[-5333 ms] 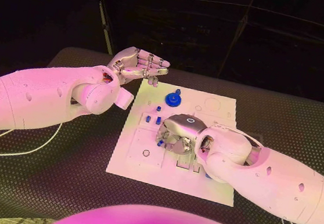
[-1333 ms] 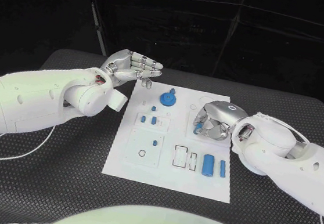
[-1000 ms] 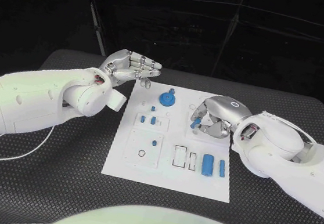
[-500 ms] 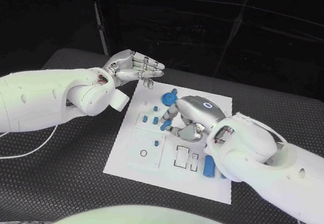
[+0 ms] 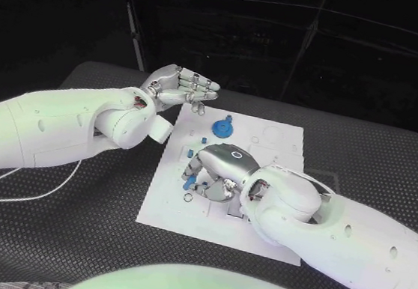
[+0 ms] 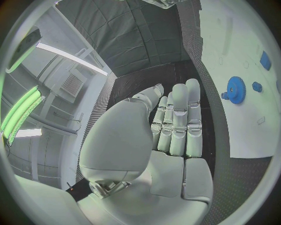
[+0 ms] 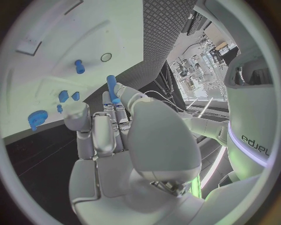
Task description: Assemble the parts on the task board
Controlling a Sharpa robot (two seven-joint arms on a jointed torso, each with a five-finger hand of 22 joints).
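The white task board (image 5: 279, 137) lies mid-table. My right hand (image 5: 222, 168) hovers low over its left middle and pinches a small blue peg (image 7: 111, 85) between thumb and fingers; the peg's tip (image 5: 189, 182) shows just by a round hole (image 5: 187, 197). A blue gear (image 5: 222, 125) stands on the board's far part, with small blue parts (image 5: 202, 139) beside it. My left hand (image 5: 181, 86) stays off the board's far left corner, palm up, fingers stretched out, holding nothing. The right wrist view has the gear (image 7: 38, 117), another peg (image 7: 78, 66) and the hole (image 7: 106, 57).
The black textured table (image 5: 62, 233) surrounds the board on all sides. My right forearm (image 5: 346, 237) covers the board's near right part. In the left wrist view the gear (image 6: 237, 89) and a small blue part (image 6: 265, 60) sit on the board (image 6: 234, 37).
My right hand has swept from the board's far right part to its left middle, coming nearer and lower with the blue peg. The left hand has kept its place.
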